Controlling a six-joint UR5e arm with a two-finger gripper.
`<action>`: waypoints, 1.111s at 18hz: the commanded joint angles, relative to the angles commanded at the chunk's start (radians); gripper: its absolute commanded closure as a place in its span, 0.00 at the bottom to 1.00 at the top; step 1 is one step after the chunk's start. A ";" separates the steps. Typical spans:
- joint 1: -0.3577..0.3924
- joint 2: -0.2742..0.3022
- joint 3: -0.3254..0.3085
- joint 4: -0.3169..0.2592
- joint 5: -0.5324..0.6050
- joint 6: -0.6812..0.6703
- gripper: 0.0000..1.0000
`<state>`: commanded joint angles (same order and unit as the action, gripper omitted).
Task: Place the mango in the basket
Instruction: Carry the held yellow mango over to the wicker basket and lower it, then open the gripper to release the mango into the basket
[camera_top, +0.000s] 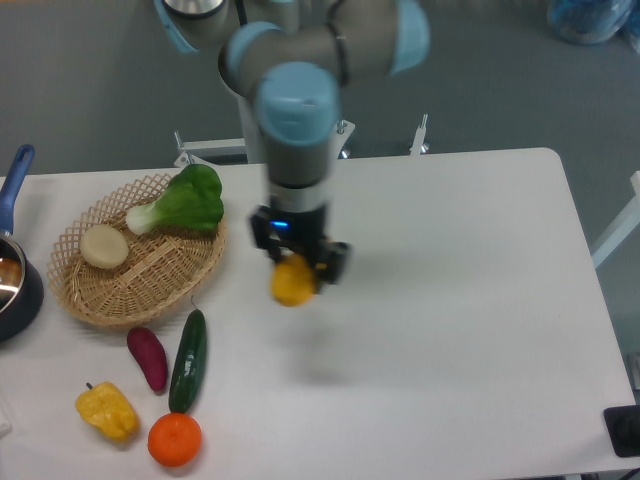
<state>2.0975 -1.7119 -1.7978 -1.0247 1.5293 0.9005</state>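
Note:
The mango is a smooth yellow-orange fruit held in my gripper, which is shut on it and holds it above the white table, right of the basket. Its shadow lies on the table below. The basket is a light tan round wicker basket at the left. It holds a green leafy vegetable and a pale round item. The fingertips are mostly hidden by the gripper body and the fruit.
A dark pot with a blue handle stands at the far left edge. In front of the basket lie a purple vegetable, a cucumber, a yellow bell pepper and an orange.

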 joint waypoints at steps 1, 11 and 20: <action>-0.046 -0.002 -0.002 0.002 0.006 -0.003 0.80; -0.261 -0.159 0.017 0.098 0.005 -0.112 0.66; -0.275 -0.195 0.025 0.135 0.006 -0.138 0.00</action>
<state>1.8224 -1.9069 -1.7733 -0.8897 1.5355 0.7625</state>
